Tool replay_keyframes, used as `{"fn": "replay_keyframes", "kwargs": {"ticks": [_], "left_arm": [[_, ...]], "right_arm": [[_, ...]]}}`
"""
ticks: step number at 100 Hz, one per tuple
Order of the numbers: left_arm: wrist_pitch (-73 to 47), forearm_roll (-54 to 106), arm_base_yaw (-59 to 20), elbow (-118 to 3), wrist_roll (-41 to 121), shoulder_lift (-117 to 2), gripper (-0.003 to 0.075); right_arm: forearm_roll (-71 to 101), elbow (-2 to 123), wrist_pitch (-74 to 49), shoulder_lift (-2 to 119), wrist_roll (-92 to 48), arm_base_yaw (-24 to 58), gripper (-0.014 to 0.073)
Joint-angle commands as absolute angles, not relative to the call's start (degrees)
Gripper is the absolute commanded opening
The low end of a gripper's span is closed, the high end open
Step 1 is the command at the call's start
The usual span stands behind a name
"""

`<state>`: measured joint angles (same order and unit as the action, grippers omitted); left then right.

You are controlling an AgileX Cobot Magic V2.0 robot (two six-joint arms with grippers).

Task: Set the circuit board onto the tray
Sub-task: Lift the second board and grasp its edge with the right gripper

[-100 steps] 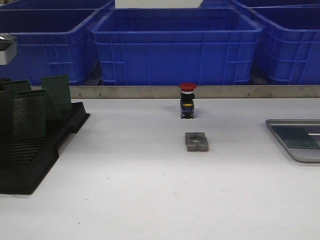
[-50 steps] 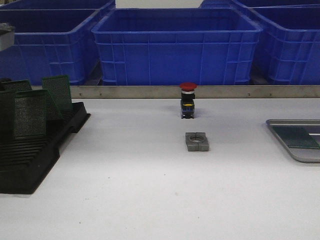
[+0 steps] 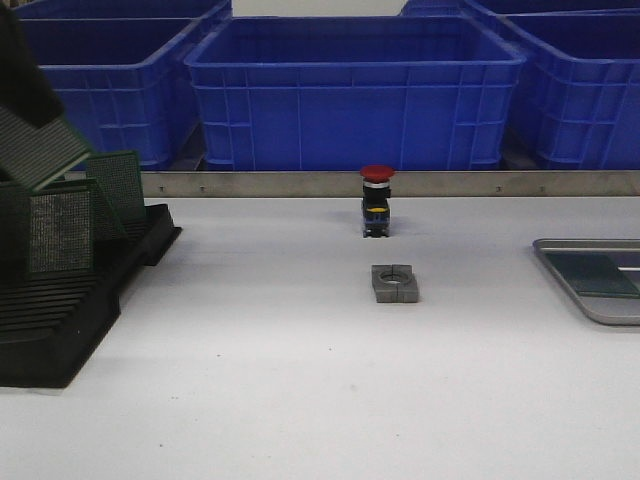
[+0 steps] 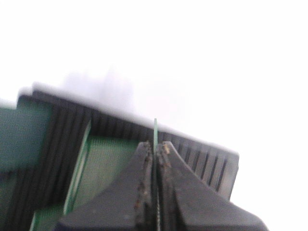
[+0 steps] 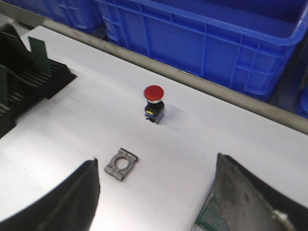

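A green perforated circuit board hangs tilted above the black slotted rack at the far left, with my left gripper shut on its upper edge. From the left wrist, the board's thin edge sticks out between the closed jaws of my left gripper, over the rack. The silver tray lies at the right edge with another green board in it. My right gripper stands open above the table, holding nothing; a corner of that tray's board shows beside its finger.
More green boards stand in the rack. A small grey metal block with a hole lies mid-table, and a red-capped push button stands behind it. Big blue bins line the back behind a metal rail.
My left gripper has come into the front view at top left, carrying a circuit board lifted out of the rack. The block, button and tray have not moved.
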<state>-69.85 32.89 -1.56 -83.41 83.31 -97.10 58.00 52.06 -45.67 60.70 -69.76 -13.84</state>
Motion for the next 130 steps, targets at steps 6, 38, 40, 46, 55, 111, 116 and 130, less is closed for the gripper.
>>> {"fn": "replay_keyframes", "kwargs": {"ticks": [6,38,40,46,55,111,116,130], "left_arm": [[-73.22,45.44,-4.92,-85.32,86.63,-94.27,-0.002],[-73.09,50.47,-16.83,-85.32,92.01,-94.27,-0.002],[-73.09,51.06,-17.44,-85.32,92.15,-94.27,-0.002],[-72.95,52.35,-19.02,-85.32,92.15,-94.27,-0.002],[-72.85,53.24,-20.91,-85.32,92.15,-94.27,-0.002],[-72.4,53.72,-22.07,-85.32,92.15,-94.27,-0.002],[-72.4,53.72,-22.07,-85.32,92.15,-94.27,-0.002],[-72.4,53.72,-22.07,-85.32,92.15,-94.27,-0.002]], "right_arm": [[64.13,53.39,-47.33,59.59,-78.31,-10.39,0.0526],[64.21,53.39,-47.27,62.36,-90.59,5.03,0.0526],[64.21,53.39,-47.27,62.89,-90.59,5.96,0.0526],[64.21,53.39,-47.14,64.79,-90.59,8.87,0.0526],[64.23,53.39,-45.48,67.74,-90.59,13.08,0.0526],[76.47,53.65,-34.5,80.76,-91.65,23.18,0.0526],[77.69,53.65,-34.5,81.47,-92.03,23.46,0.0526],[79.25,53.65,-34.16,83.63,-92.11,24.52,0.0525]]}}
